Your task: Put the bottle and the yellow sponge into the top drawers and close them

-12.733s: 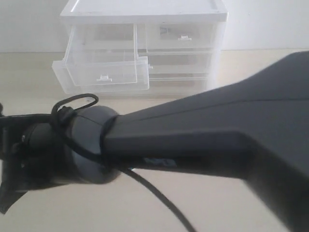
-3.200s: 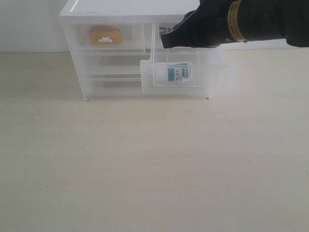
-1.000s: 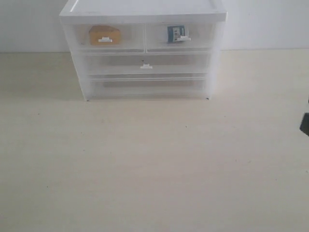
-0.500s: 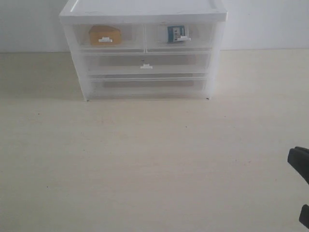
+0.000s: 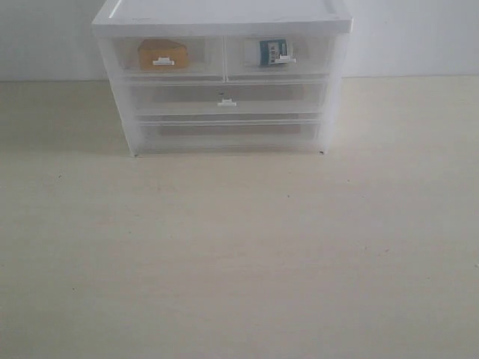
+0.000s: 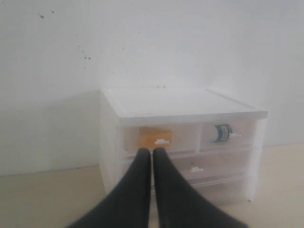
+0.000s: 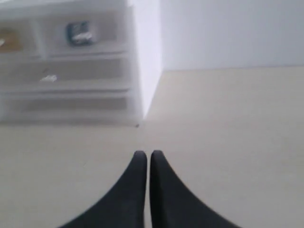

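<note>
Top drawers (image 5: 202, 58) sit flush, holding bottle (image 5: 271, 51), yellow sponge (image 5: 162, 54).

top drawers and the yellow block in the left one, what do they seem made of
The top drawers look like translucent frosted white plastic: their contents show through the fronts as blurred shapes. The yellow sponge reads as a matte mustard block without shine, probably foam, though its texture cannot be made out through the drawer front.

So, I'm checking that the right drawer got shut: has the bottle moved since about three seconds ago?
Yes. The bottle has gone back into the cabinet with its top drawer; before, it sat pulled out in front of the cabinet.
</note>
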`<state>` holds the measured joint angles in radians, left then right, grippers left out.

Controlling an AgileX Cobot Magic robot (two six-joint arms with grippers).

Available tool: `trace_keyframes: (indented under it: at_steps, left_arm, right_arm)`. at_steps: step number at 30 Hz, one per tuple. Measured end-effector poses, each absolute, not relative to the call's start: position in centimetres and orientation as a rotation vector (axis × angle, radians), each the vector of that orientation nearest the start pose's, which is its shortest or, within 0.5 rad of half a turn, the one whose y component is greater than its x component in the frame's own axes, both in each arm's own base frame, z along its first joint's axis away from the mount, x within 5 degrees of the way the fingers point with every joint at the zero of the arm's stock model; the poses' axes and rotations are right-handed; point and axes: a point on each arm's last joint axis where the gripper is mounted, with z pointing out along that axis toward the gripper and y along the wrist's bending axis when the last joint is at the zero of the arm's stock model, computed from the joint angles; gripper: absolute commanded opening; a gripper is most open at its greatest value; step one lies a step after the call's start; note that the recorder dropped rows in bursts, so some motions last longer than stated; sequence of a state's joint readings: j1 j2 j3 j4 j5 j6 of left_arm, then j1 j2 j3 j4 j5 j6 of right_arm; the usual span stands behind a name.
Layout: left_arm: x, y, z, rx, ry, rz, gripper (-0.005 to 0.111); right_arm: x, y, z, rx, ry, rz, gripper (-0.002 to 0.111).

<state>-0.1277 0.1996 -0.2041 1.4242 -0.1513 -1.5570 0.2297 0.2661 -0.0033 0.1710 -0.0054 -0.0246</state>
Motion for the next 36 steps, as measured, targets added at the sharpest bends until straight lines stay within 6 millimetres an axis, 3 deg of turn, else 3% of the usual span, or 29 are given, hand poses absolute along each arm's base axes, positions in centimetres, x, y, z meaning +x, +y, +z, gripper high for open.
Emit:
trace_keyframes:
  at_steps: [5,24,31,36]
  left_arm:
    - [6.6,-2.2,27.2,0.118,1.461,-0.323,0.004]
    - [6.5,-2.1,27.2,0.113,1.457,-0.318,0.004]
    - [4.4,-1.1,27.0,0.085,1.318,-0.114,0.004]
    - [4.4,0.0,26.6,0.015,1.324,0.076,0.004]
  right_arm:
    - [6.3,0.2,20.2,0.105,1.645,0.127,0.002]
    - [5.7,0.2,20.0,0.107,1.625,0.126,0.002]
    - [5.7,0.2,20.0,0.107,1.625,0.126,0.002]
    - [5.7,0.2,20.0,0.107,1.625,0.126,0.002]
